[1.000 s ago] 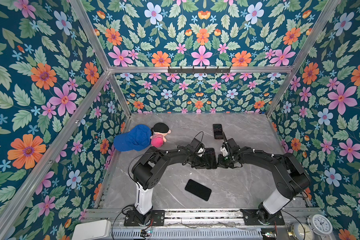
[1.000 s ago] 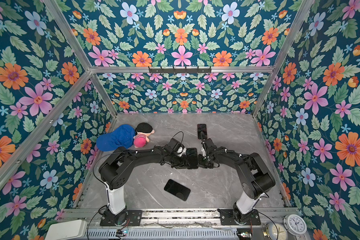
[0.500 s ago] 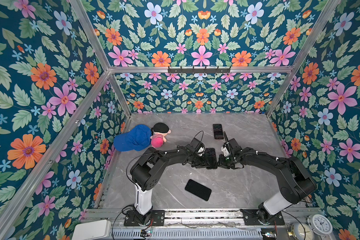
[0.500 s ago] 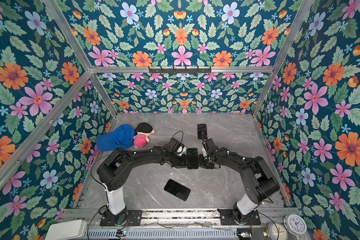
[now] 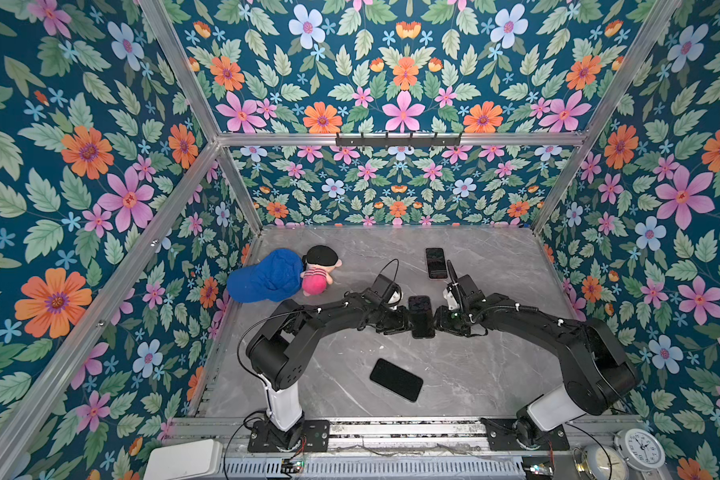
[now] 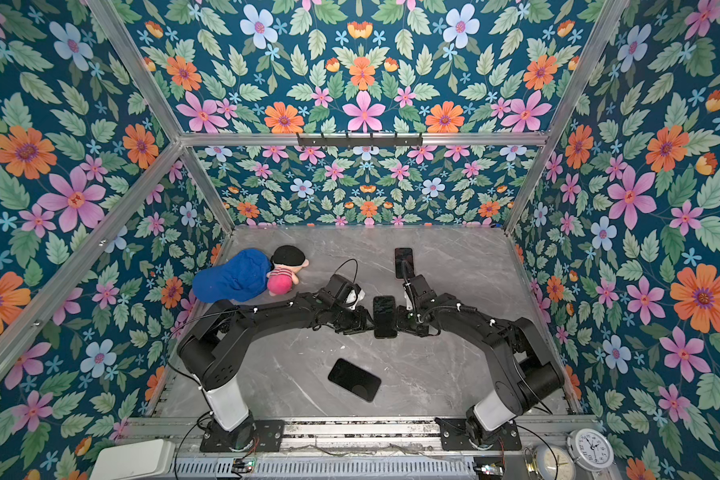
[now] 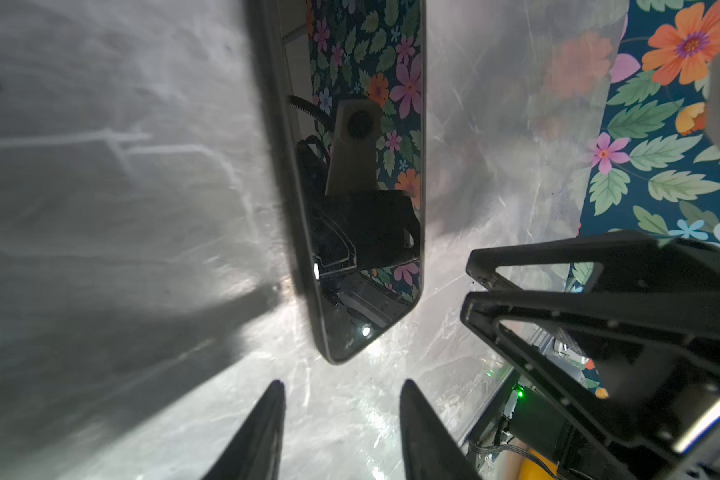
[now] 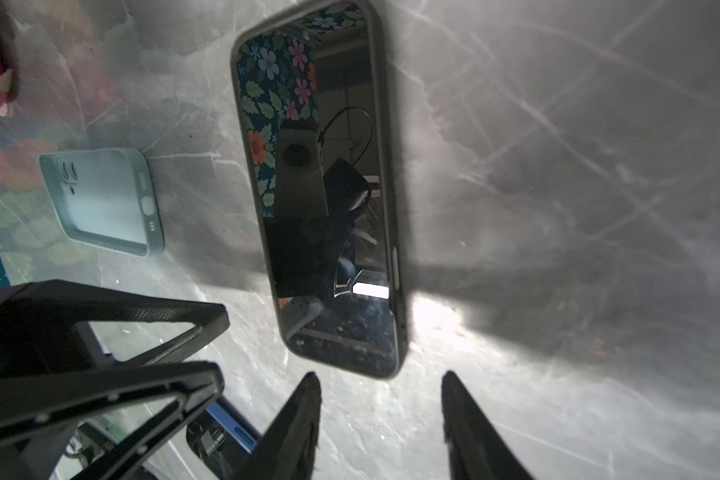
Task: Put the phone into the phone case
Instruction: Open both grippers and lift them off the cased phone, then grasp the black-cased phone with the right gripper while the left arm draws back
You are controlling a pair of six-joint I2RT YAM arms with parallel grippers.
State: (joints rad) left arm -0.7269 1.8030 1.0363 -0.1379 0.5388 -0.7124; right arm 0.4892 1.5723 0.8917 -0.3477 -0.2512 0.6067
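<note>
A black phone [image 5: 421, 316] lies screen up on the grey table, with the dark rim of a phone case [image 8: 385, 199] around its edge. My left gripper [image 7: 342, 382] is open, its fingertips just short of the phone's near corner and holding nothing. The right gripper [image 8: 380, 374] is open as well, with bare table between its fingers. In both top views the left gripper [image 5: 404, 326] and right gripper [image 5: 439, 324] flank the phone [image 6: 384, 316] from either side. No finger touches it.
A pale empty case [image 8: 105, 199] lies just left of the phone, partly under my left arm. Another phone [image 5: 436, 262] lies farther back, and a dark phone-shaped slab [image 5: 395, 379] lies nearer the front. A blue cap [image 5: 267, 276] and a doll [image 5: 319, 270] sit at the back left.
Both grippers have opened and come off the cased phone, which now lies free on the table between them. The arms have barely shifted.
</note>
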